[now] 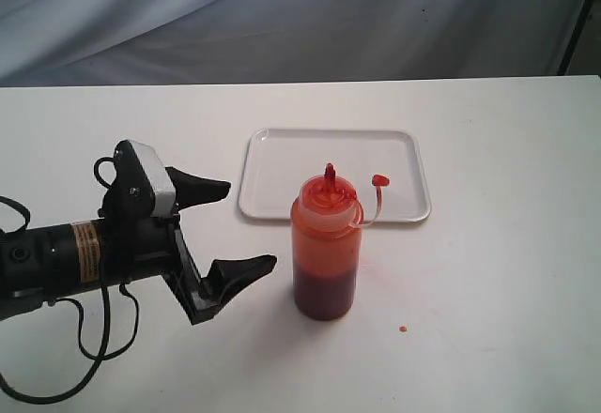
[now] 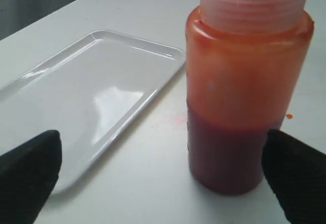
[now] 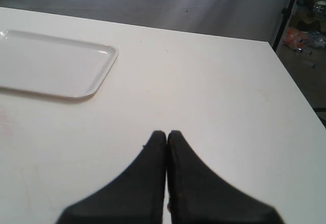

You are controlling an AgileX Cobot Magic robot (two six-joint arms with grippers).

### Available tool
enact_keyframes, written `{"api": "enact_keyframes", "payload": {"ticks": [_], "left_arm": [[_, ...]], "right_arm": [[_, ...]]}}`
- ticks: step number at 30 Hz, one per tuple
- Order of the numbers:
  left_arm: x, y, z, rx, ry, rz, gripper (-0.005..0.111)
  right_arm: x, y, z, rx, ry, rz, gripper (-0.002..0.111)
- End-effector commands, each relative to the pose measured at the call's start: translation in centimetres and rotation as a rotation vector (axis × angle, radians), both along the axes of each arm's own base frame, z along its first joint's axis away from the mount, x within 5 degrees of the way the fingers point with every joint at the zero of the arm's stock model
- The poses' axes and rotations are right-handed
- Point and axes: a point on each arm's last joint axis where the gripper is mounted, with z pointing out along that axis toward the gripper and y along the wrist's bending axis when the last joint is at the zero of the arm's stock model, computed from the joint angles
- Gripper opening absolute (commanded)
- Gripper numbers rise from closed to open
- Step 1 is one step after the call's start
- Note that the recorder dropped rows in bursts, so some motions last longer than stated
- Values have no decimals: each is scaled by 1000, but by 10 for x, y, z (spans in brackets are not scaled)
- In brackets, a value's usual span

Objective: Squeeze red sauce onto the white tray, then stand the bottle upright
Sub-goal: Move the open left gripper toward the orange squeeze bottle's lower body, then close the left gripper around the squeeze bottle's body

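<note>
**Q:** What is at the left of the white table (image 1: 516,244)?

**A:** The left arm reaches in low over the table from its left edge. Its black left end effector (image 1: 252,223) is released. The two fingers are spread wide and hold nothing, and their tips point toward the bottle (image 1: 326,244) and stop just short of it.

**Q:** Where is the bottle?

**A:** It stands upright on the table near the middle, toward the edge closest to the exterior camera. Its translucent wall is orange. The red sauce (image 1: 325,296) shows as a darker band filling the lower part. The pointed red nozzle (image 1: 330,174) is uncovered, and the small red cap (image 1: 379,181) hangs off to the right on its tether.

**Q:** And the white tray?

**A:** The white tray (image 1: 282,155) lies flat just behind the bottle, between it and the far edge of the table. The left wrist view shows a narrow strip of table between the tray's rim and the bottle's base, so the two are not touching.

**Q:** Anything further right?

**A:** A small red drop (image 1: 402,328) sits on the table to the right of the bottle, nearer the front edge.

**Q:** What about the other arm?

**A:** Only its own wrist view shows it. The right end effector (image 3: 167,137) is clenched, with its fingers pressed together on nothing, above bare table and well apart from the tray.
</note>
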Motion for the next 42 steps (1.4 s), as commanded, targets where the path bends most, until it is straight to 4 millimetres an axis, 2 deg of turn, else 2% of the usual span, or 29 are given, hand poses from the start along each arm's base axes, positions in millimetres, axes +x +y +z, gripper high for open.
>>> {"api": "enact_keyframes", "payload": {"ticks": [1, 4, 10, 18, 26, 30, 35, 42], "left_arm": [[0, -4, -5, -13, 61, -1, 104], [2, -14, -14, -11, 218, -22, 104], [4, -36, -18, 97, 336, -113, 104], [12, -34, -21, 229, 296, -107, 104], [27, -39, -17, 255, 228, -117, 104], [41, -38, -25, 333, 215, -67, 104], [46, -39, -40, 406, 172, -138, 104], [48, -41, -43, 399, 176, -142, 105]], "right_arm": [[0, 0, 2, -1, -16, -6, 0], [0, 0, 2, -1, -16, -6, 0], [0, 0, 2, -1, -16, -6, 0], [0, 0, 2, 2, -15, -7, 0], [0, 0, 2, 2, -15, -7, 0], [0, 0, 2, 2, -15, -7, 0], [0, 0, 2, 2, -15, -7, 0], [0, 0, 3, 2, -17, -7, 0]]}}
